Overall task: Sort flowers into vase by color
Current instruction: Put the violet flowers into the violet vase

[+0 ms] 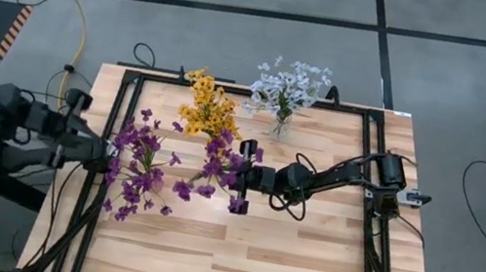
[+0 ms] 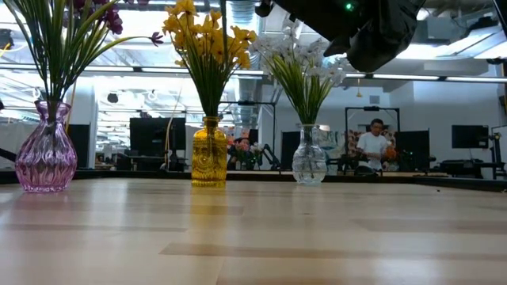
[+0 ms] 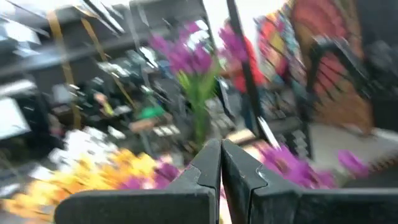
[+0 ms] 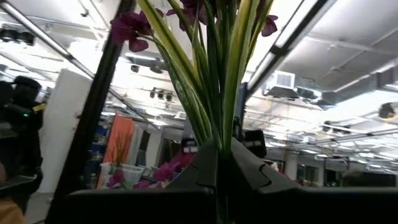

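Three vases stand in a row at the table's far side. A purple vase [image 2: 46, 150] holds purple flowers [image 1: 134, 165], a yellow vase [image 2: 209, 152] holds yellow flowers [image 1: 208, 107], and a clear vase [image 2: 309, 155] holds white flowers [image 1: 289, 86]. My right gripper [image 1: 234, 176] is at mid-table, shut on a separate bunch of purple flowers [image 1: 218, 157]. My left gripper [image 1: 105, 149] is shut and empty, just left of the purple flowers in the vase. My right gripper pinches several green stems [image 4: 217, 134] of the purple bunch together between its two fingers. The fingers slant upward toward the table's left, and the stems run on along them. The blossoms [image 4: 127, 28] fan out beyond the fingertips, and the bunch is clear of the table.
Black rails [image 1: 371, 167] frame the wooden tabletop [image 1: 232, 263], whose near half is bare wood. Cables lie on the floor beyond the table's far edge. A person [image 2: 372, 146] is in the room behind the table, far back.
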Action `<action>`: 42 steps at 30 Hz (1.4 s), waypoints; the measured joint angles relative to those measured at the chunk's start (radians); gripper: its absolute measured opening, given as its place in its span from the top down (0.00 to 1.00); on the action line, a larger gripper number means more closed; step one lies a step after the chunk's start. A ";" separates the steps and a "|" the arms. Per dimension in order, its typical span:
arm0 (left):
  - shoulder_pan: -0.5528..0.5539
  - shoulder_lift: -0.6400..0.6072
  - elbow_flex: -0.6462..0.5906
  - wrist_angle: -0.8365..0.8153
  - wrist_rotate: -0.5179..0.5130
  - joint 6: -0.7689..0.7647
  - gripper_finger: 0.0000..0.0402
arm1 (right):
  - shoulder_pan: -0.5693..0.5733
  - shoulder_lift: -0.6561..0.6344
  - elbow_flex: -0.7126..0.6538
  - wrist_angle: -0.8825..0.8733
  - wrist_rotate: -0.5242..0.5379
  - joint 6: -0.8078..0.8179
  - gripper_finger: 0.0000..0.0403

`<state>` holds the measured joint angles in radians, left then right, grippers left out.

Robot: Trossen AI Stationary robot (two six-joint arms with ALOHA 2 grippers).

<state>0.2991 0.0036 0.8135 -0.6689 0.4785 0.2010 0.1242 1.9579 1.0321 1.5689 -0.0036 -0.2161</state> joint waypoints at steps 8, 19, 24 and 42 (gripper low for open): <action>-0.048 -0.001 -0.017 0.109 -0.051 -0.115 1.00 | -0.001 0.000 0.000 0.000 0.006 -0.028 0.90; -0.020 -0.002 -0.275 0.518 -0.014 -0.318 1.00 | 0.007 -0.001 0.000 0.001 0.000 -0.028 0.90; -0.020 -0.002 -0.391 0.596 -0.056 -0.377 1.00 | 0.006 -0.001 0.000 0.001 -0.002 -0.028 0.90; -0.101 -0.001 -0.571 0.764 -0.239 -0.301 1.00 | 0.017 -0.147 -0.145 0.002 -0.015 -0.097 0.90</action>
<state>0.1981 0.0026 0.2428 0.0950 0.2391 -0.0996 0.1411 1.8106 0.8867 1.5711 -0.0189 -0.3126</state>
